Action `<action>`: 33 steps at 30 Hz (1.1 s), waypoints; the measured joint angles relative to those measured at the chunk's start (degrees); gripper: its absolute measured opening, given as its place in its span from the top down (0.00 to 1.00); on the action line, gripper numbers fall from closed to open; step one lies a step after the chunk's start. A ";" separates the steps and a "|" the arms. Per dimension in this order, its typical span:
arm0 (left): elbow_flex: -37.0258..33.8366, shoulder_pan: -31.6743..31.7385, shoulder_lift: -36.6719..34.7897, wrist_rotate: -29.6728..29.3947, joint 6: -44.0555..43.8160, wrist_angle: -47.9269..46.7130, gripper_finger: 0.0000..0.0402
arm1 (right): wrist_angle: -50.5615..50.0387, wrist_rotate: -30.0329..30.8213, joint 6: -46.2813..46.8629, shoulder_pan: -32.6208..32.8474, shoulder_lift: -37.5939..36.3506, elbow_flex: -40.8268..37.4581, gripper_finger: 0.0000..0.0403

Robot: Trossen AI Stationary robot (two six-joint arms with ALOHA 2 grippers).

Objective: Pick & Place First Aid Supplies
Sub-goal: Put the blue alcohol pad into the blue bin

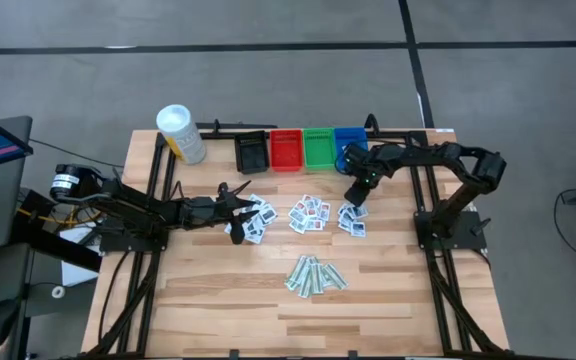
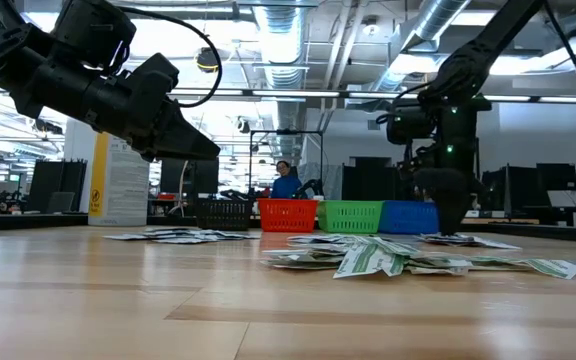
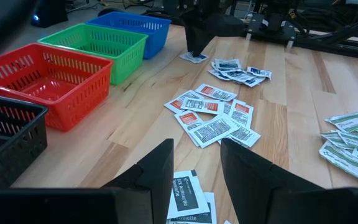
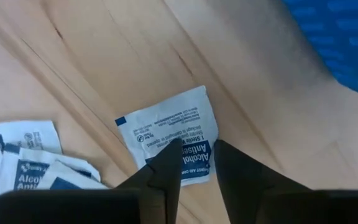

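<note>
Right gripper [image 4: 194,163] down on lone blue-print packet [image 4: 169,132], flat on table beside blue bin [image 1: 349,145]. Fingers narrowed over packet edge, closing; grip not confirmed, prob. partial. Left gripper [image 3: 196,168] open, hovering over dark-print packets [image 3: 187,194]. Advise: press tips flat, pinch edge fully, lift slow, check single packet before moving to bin.

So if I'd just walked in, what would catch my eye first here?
Probably the row of small plastic bins, black, red, green and blue, along the table's far side. Next, the right arm's hand pointing down at a single white squarish paper packet with blue print beside the blue bin, fingers straddling its edge.
</note>
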 joint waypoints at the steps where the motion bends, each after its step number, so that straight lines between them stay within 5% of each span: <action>1: 0.00 0.02 0.00 0.00 0.00 0.00 0.67 | -0.43 -0.02 -0.07 0.00 0.00 0.13 0.79; 19: 0.00 0.01 0.00 0.00 0.00 0.00 0.67 | -2.72 0.31 -0.17 0.24 -1.69 -0.01 0.99; 33: 0.00 0.02 0.00 0.00 0.00 0.02 0.67 | -0.26 0.35 -0.61 0.98 -18.18 0.22 1.00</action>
